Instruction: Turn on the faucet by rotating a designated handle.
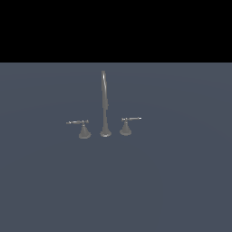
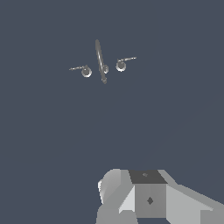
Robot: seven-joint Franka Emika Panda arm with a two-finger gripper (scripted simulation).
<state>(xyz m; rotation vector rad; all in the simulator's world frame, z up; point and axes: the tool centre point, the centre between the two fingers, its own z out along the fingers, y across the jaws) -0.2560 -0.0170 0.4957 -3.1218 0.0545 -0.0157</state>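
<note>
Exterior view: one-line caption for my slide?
Grey faucet on bare blue-grey floor, its handle untouched; no arm in view.

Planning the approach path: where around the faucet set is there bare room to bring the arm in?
Bare floor lies all around the grey three-piece faucet. Widest is the near side and outboard of the right lever handle. Tightest are the gaps between the gooseneck spout and either lever.
</note>
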